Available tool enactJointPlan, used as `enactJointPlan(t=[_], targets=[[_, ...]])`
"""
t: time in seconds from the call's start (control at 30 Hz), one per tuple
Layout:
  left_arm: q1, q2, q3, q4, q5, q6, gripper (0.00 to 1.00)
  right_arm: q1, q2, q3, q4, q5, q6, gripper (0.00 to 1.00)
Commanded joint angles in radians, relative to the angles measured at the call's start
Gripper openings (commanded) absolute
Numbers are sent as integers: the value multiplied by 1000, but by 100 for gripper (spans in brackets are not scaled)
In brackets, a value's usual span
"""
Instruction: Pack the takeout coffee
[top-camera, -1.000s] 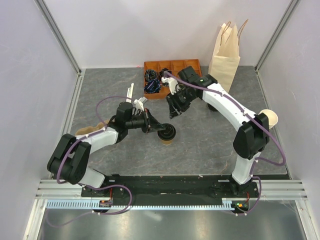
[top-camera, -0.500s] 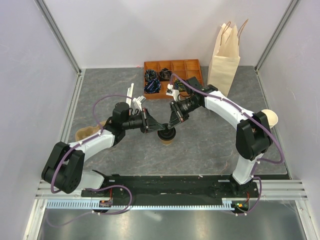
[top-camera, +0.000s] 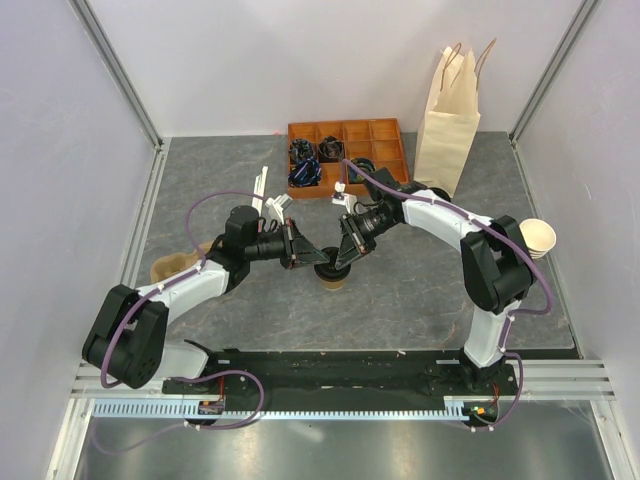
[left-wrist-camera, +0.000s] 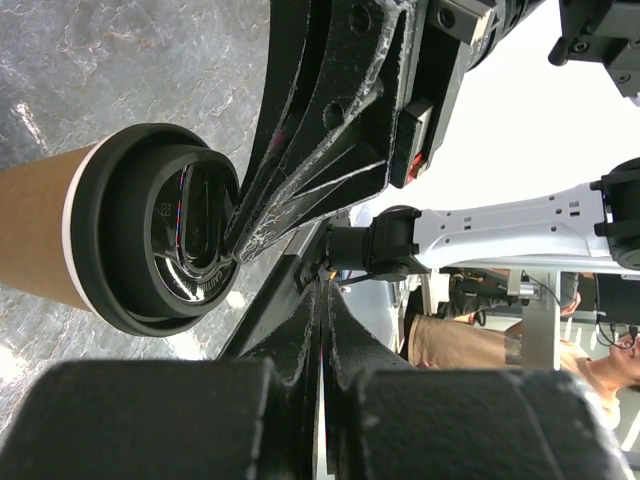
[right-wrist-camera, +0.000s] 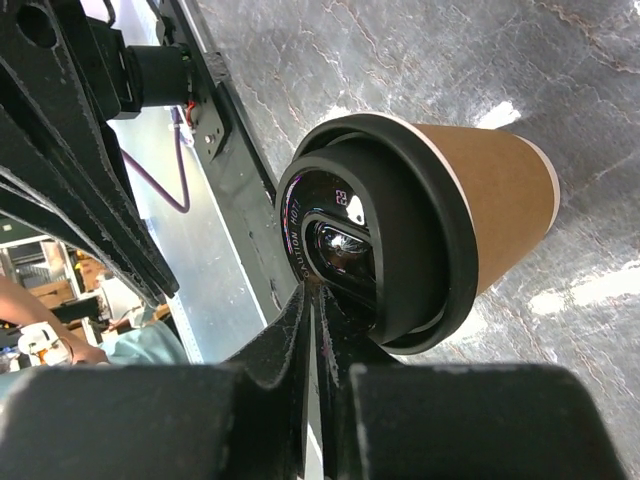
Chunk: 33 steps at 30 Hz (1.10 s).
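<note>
The takeout coffee (top-camera: 333, 278), a tan paper cup with a black lid, stands upright mid-table. My left gripper (top-camera: 313, 262) reaches in from the left, shut, its tips beside the lid's rim. From the right, my right gripper (top-camera: 345, 261) is shut, its tips resting on the lid. In the left wrist view the coffee (left-wrist-camera: 40, 230) is at the left, my own shut left gripper (left-wrist-camera: 322, 290) is just beside its lid, and the other arm's fingers (left-wrist-camera: 300, 160) touch the lid top. The right wrist view shows the right gripper (right-wrist-camera: 313, 289) pressed together against the lid (right-wrist-camera: 420, 230).
A tall paper bag (top-camera: 448, 120) stands at the back right. Next to it is an orange compartment tray (top-camera: 345, 150) holding dark items. A lidless paper cup (top-camera: 538, 238) sits by the right arm. A brown pulp carrier (top-camera: 175, 265) lies at the left, and white sticks (top-camera: 262, 185) behind it.
My right gripper has swung down and left from near the tray onto the cup's lid and has closed. The left gripper stays shut by the lid, shifted only slightly.
</note>
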Motion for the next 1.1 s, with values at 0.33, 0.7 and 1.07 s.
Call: enactJointPlan(t=[0.33,0.7,1.07], targets=[[-13,-1,109,-21,71,97,2,-12,27,-26,28,-10,-1,8],[15,212,19,-55,-18,120,2,-20,46,-26,24,28,-1,7],[49,260,45,-55,35,131,2,-21,70,-23,22,94,-3,4]])
